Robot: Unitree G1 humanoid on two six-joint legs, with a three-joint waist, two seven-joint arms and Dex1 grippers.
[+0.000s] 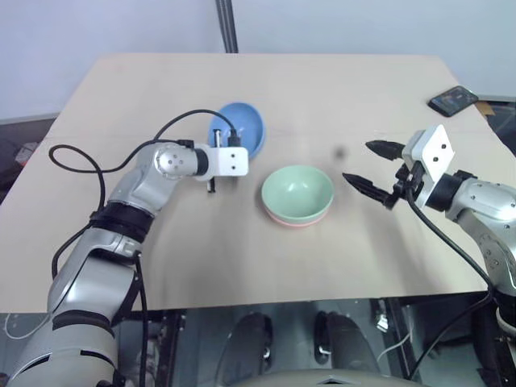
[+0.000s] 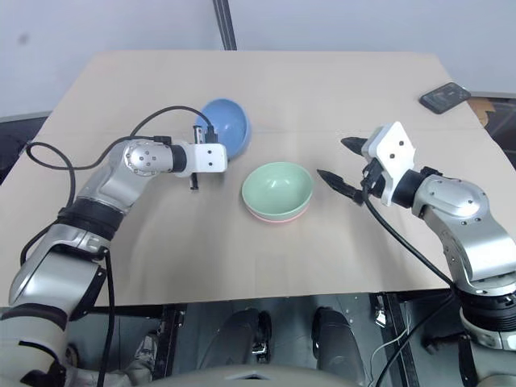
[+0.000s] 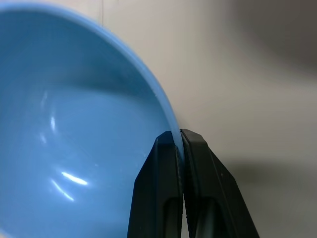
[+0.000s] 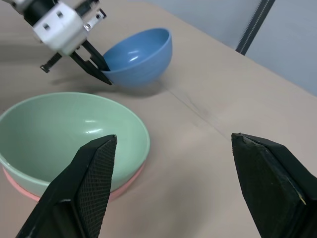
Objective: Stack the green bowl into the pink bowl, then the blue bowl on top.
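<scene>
I see the pale green plastic bowl (image 1: 297, 191) nested in the salmon-pink plastic bowl (image 1: 297, 219); my left fingers (image 3: 179, 148) pinch the sky-blue plastic bowl's (image 1: 242, 129) rim, right fingers (image 4: 257, 173) wide and empty; blue remains to stack.

Left jaws pinched, right jaws apart

the two eye views look forward and down from the head over the table (image 1: 339, 97), side by side and sharing almost the same scene. the left wrist view sits very close to the blue bowl (image 3: 74, 148), looking along its gripper's fingers (image 3: 163, 198) at the rim. the right wrist view looks low across the table, past its own fingers (image 4: 89, 188), at the green bowl (image 4: 64, 134) and the left gripper (image 4: 101, 72), which the eye views share.
</scene>
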